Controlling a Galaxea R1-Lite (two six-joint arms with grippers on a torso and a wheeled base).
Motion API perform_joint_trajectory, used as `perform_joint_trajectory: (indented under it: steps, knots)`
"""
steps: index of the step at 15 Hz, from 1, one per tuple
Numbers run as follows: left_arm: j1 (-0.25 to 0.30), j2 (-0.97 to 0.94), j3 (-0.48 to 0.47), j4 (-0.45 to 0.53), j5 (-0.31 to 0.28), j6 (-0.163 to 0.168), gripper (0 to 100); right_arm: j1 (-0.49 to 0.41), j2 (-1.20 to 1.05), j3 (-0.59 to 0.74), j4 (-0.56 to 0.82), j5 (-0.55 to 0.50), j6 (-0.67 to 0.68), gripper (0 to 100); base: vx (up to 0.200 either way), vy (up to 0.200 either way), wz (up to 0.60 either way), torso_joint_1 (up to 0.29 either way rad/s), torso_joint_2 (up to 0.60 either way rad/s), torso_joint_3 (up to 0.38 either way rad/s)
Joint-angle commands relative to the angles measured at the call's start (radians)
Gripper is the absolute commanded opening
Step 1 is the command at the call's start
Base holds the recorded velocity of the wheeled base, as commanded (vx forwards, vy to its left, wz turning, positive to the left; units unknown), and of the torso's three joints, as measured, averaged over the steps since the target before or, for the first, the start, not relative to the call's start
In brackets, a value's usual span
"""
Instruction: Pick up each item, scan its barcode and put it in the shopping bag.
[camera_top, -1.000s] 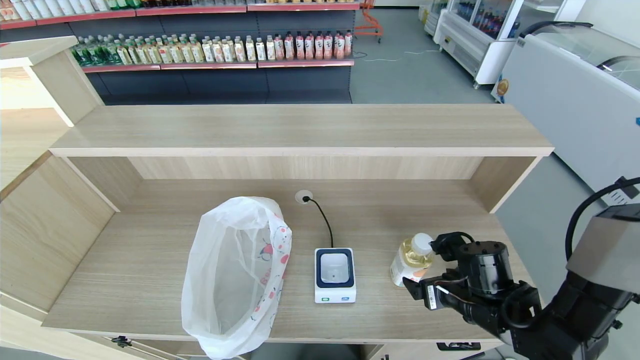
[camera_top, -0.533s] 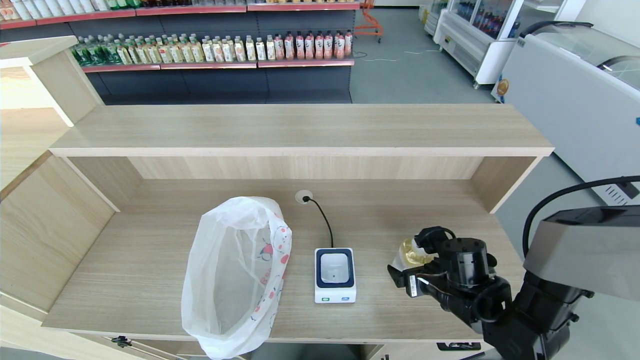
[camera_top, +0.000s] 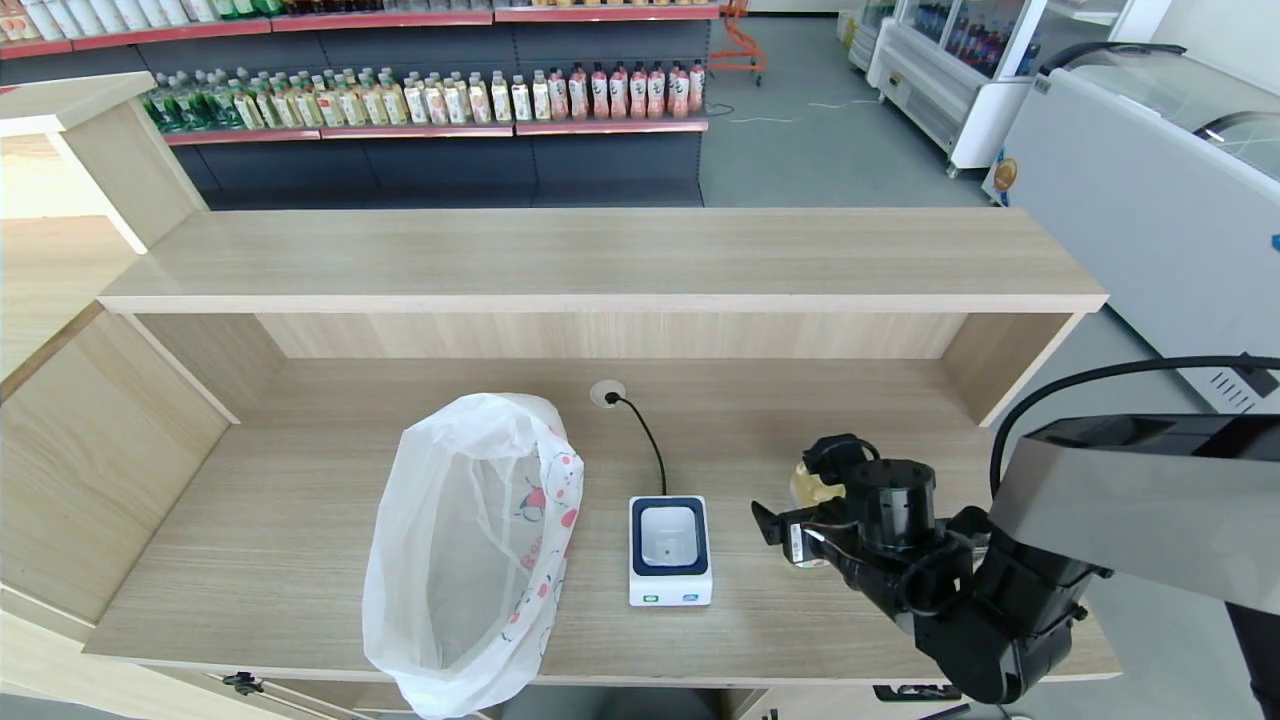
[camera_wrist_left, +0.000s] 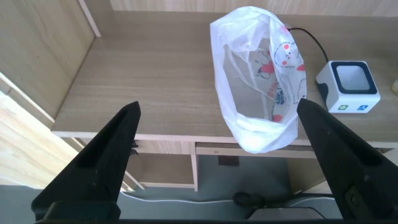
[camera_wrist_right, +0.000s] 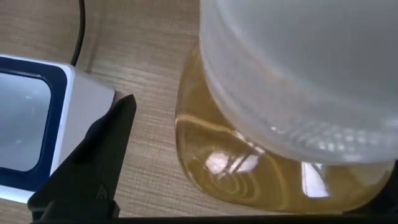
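The wooden counter (camera_top: 300, 520) fills the middle of my head view, with the white shopping bag (camera_top: 470, 560) standing open at lower centre-left and the small scanner (camera_top: 670, 550) just right of it. At lower right, my right claw (camera_top: 800, 530) has its jaws apart around the bottle of yellow liquid (camera_top: 806, 486), which stands on the counter near the scanner; the finger (camera_wrist_right: 93, 168) I see clearly is just beside it, not touching. My left claw (camera_wrist_left: 214, 162) is spread wide, looking down on the bag.
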Motion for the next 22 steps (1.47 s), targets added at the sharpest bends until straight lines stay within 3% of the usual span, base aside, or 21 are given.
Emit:
perform_joint_trajectory:
  steps: [1,6,7,19,20,22]
  knots:
    - [0.000,0.000,0.000,0.000,0.000,0.000,100,0.006,0.020,-0.020,-0.003,0.001,0.000,100,0.000,0.000,0.00,0.000,0.00,0.000]
    - [0.000,0.000,0.000,0.000,0.000,0.000,100,0.031,0.025,-0.007,-0.067,0.001,0.006,100,0.000,0.000,0.00,0.000,0.00,0.000]
    - [0.000,0.000,0.000,0.000,0.000,0.000,100,0.029,0.024,-0.001,-0.076,0.002,0.003,0,0.000,0.000,0.00,0.000,0.00,0.000]
    - [0.000,0.000,0.000,0.000,0.000,0.000,100,0.014,-0.029,0.031,-0.073,0.045,-0.035,0,0.000,0.000,0.00,0.000,0.00,0.000]
    - [0.000,0.000,0.000,0.000,0.000,0.000,100,-0.011,-0.078,0.034,-0.061,0.111,-0.017,0,0.000,0.000,0.00,0.000,0.00,0.000]
    - [0.000,0.000,0.000,0.000,0.000,0.000,100,-0.084,-0.283,0.031,0.129,0.371,0.029,0,0.000,0.000,0.00,0.000,0.00,0.000]
